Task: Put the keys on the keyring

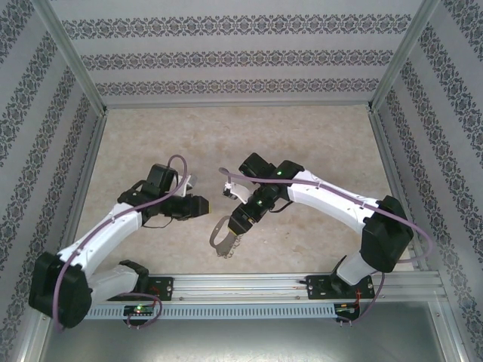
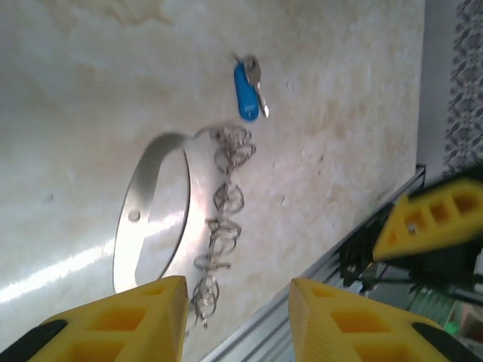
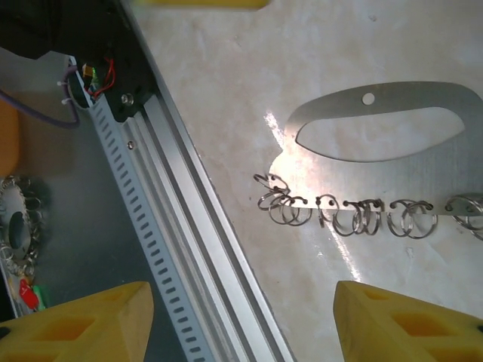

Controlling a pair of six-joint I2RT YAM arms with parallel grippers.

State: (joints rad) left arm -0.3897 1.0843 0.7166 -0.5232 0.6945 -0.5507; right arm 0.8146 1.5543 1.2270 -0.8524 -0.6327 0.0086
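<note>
On the beige worktop (image 1: 302, 143), the keyring (image 2: 198, 219) is laid flat just ahead of the left jaws. Its row of rings (image 2: 226, 196) runs away from them toward the blue-headed key (image 2: 245, 89), which is placed just beyond the far end, shaft along the same line. Left jaws and right jaws are parted and empty; the left is judged better aligned.

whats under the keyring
Bare table shows through the keyring's opening; the key lies apart, off one end. Whatever the metal itself covers can't be seen.
</note>
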